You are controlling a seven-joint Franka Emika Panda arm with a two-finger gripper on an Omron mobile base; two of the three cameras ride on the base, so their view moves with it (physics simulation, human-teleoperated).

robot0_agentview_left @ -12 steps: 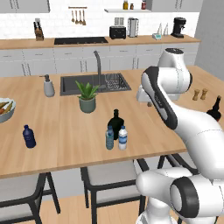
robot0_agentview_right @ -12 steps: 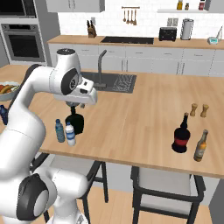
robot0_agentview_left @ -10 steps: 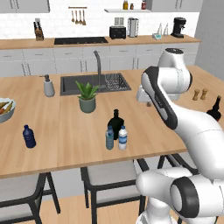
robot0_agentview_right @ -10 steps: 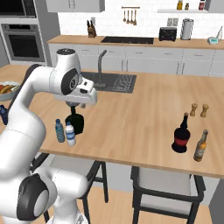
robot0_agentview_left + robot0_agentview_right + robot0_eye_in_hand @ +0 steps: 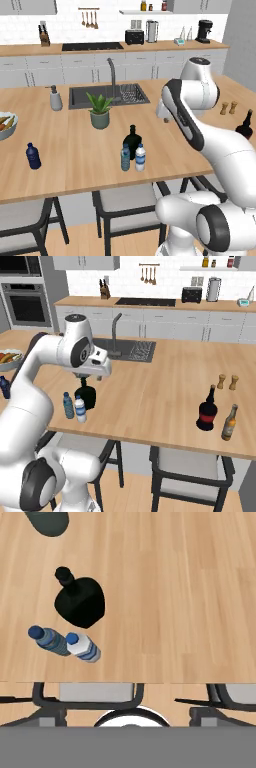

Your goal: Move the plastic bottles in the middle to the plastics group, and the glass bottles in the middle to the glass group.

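No readable text anywhere — blue label band on the clear-white plastic bottle (image 5: 140,158) too small to make out, red label on the dark long-necked glass bottle (image 5: 206,412) just a blank patch.

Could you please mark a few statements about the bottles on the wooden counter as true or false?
1. The squat all-black bottle stands upright beside the two small slim bottles. True.
2. The small dark navy-blue bottle stands in the sink. False: it stands on the wooden counter, apart, near the left end.
3. The clear-white bottle with a blue label band lies on its side. False: it stands upright next to the translucent pale blue-grey bottle.
4. The red-labelled dark bottle with a long thin neck stands next to a brown bottle. True.
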